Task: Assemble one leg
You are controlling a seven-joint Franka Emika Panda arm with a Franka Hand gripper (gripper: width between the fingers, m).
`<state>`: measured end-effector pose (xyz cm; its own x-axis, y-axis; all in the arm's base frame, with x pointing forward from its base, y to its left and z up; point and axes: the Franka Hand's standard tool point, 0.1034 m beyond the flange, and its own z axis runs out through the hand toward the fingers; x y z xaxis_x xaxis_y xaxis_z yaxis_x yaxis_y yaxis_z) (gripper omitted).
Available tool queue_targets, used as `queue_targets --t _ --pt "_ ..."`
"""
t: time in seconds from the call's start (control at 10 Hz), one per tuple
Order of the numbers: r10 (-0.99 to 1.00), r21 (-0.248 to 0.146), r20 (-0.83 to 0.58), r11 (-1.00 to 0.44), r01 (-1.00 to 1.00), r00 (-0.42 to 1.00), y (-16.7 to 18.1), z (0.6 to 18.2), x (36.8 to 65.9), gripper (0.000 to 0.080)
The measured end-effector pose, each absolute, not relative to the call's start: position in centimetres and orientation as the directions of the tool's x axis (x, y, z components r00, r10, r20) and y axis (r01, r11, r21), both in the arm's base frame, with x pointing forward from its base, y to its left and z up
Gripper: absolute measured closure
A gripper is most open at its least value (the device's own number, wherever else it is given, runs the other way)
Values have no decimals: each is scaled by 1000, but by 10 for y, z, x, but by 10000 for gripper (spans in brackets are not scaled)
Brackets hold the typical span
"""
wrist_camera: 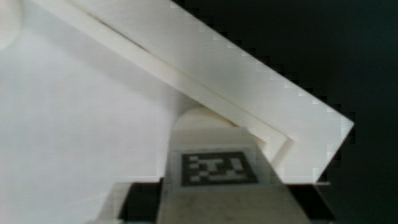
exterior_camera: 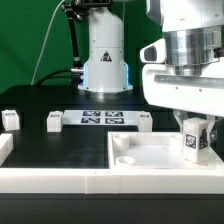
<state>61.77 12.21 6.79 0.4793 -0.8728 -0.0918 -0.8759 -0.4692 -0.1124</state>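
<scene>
As I hang low over the white square plate, my gripper pinches the leg upright between its fingers, tag facing the exterior camera, at the plate's edge on the exterior view's right, though I cannot tell whether leg and plate touch.

This is a robotics lab. A robot arm with a glowing blue ring stands at the back of a black table, and a green curtain hangs behind it as a plain backdrop. A marker board lies flat on the table. Black-and-white tags also mark the small white parts — one is on the leg pinched in the gripper. A white rail fences the table's near edge.
</scene>
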Motion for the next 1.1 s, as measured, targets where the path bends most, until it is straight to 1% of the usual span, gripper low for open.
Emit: queue_targets --t 0.1,0.2,0.3,0.4,0.5,0.6,0.7,0.8,1.0,1.1 --pt "-918 -103 -110 -370 -923 380 124 68 617 505" --pt "-929 -98 -115 -341 -935 351 125 68 617 505" --pt "-949 -93 -129 -278 -956 289 127 68 617 505" --pt "-938 -97 -125 -312 -945 323 127 68 617 505" --pt "-921 -104 -120 -360 -927 371 126 68 617 405" --pt "-905 -110 -115 -398 -911 410 124 69 618 270" --pt "-887 -113 -108 -437 -892 449 125 69 618 270" --pt "-820 -123 -88 -554 -824 565 125 69 618 171" --pt "-673 -137 -53 -727 -673 738 124 70 619 156" --pt "-554 -136 -23 -823 -552 832 124 70 620 151"
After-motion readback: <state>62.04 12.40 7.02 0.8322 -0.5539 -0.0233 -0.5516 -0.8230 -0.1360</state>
